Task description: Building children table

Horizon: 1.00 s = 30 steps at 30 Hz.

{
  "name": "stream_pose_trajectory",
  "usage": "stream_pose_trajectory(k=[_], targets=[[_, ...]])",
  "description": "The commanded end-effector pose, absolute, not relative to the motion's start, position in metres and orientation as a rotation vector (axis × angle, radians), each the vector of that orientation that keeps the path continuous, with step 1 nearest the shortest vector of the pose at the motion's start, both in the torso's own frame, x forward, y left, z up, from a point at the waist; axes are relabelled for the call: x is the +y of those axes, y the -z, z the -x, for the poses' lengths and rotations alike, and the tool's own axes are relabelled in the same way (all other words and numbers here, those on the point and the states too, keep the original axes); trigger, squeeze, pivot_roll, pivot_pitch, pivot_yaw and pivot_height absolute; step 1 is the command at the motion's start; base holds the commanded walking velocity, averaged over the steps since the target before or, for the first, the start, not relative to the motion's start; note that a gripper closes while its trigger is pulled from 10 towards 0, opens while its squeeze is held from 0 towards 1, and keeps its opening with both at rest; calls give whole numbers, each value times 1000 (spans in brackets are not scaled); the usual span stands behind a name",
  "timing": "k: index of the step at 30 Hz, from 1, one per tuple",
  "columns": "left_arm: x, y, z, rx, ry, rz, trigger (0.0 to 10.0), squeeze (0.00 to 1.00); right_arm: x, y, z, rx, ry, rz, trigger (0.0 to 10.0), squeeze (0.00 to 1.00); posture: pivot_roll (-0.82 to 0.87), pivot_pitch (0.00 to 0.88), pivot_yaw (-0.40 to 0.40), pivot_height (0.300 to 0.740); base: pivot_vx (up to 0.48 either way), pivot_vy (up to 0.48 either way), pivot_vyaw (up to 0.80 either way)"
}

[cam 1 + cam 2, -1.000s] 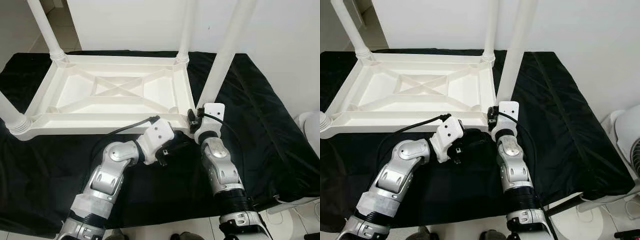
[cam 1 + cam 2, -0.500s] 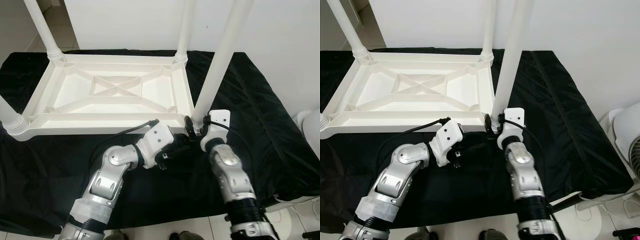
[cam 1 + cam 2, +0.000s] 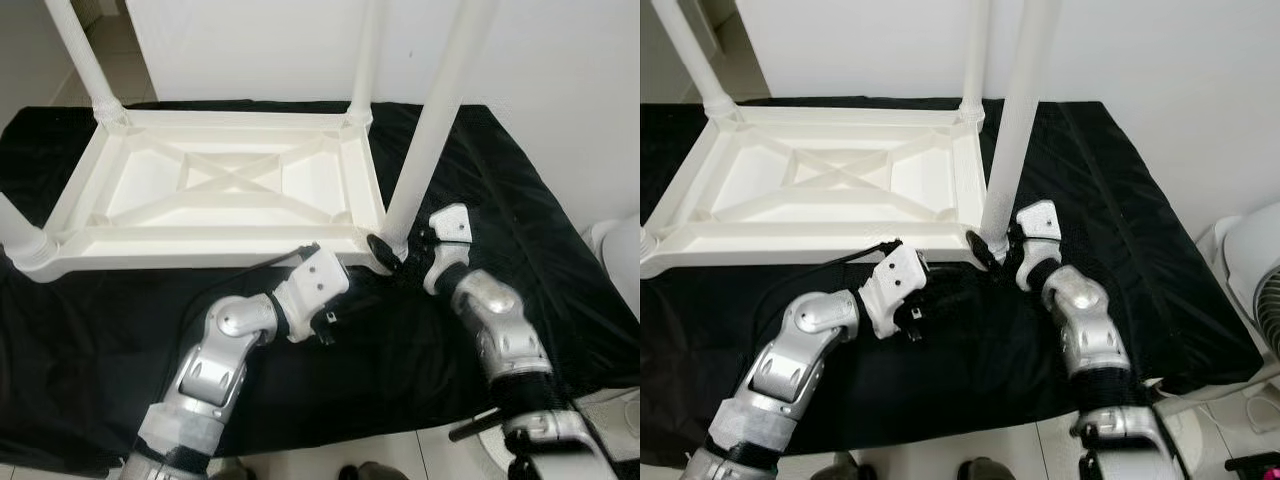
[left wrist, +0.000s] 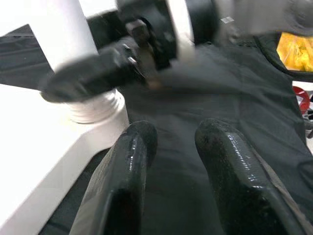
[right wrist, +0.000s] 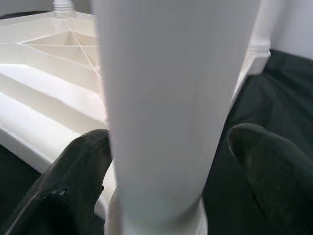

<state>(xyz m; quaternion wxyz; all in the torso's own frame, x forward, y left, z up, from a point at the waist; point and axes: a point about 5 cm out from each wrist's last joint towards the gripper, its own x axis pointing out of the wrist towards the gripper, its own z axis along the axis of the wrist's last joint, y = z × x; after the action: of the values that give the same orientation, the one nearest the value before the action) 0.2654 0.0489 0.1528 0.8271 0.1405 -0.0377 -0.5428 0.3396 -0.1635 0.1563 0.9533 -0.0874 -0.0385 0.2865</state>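
i see the white table top (image 3: pixel 220 190) lying upside down on a black cloth (image 3: pixel 520 230) that covers the bed-like surface. three legs stand up from its other corners. the fourth leg (image 3: pixel 430 120) stands at the near corner on my right, with its bottom end at the corner socket (image 4: pixel 95 110). my right gripper (image 3: pixel 392 252) is low down at the foot of this leg. its two black fingers (image 5: pixel 78 181) sit one on each side of the leg and are open, so it is not clamped on the leg. my left gripper (image 4: pixel 171 147) is just beside that same corner, low over the cloth. its fingers are apart, with only cloth between them. a white fan (image 3: pixel 1250 270) stands off to my right.
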Motion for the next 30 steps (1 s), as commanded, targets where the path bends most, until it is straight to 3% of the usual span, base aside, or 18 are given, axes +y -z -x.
stream_pose_trajectory(k=[1,5,6,7,8,17,18,30], targets=[[48,-153,-267,-85,1066,-296,10000,0,-164,-149,-340,-50,-619,174,10000,0,-96,56,-11,740,0,0,0],[46,-154,-267,-90,1066,-292,10000,0,-163,-148,-347,-30,-651,193,9922,0,-91,50,-14,740,0,0,0],[46,-155,-268,-92,1064,-293,10000,0,-162,-147,-351,-16,-661,197,3569,0,-89,41,-15,740,0,0,0],[46,-155,-268,-92,1064,-293,10000,0,-162,-147,-351,-16,-661,197,3569,0,-89,41,-15,740,0,0,0],[45,-156,-269,-98,1062,-295,10000,0,-160,-146,-353,2,-680,198,0,0,-86,41,-17,740,0,0,0],[46,-161,-275,-113,1048,-310,10000,0,-163,-137,-356,41,-728,189,0,0,-81,38,-17,740,0,0,0],[46,-161,-275,-113,1047,-310,10000,0,-164,-137,-357,37,-728,182,10000,0,-81,39,-18,740,0,0,0],[46,-163,-277,-117,1046,-313,10000,0,-164,-145,-362,-24,-550,164,10000,0,-88,43,-7,740,0,0,0]])
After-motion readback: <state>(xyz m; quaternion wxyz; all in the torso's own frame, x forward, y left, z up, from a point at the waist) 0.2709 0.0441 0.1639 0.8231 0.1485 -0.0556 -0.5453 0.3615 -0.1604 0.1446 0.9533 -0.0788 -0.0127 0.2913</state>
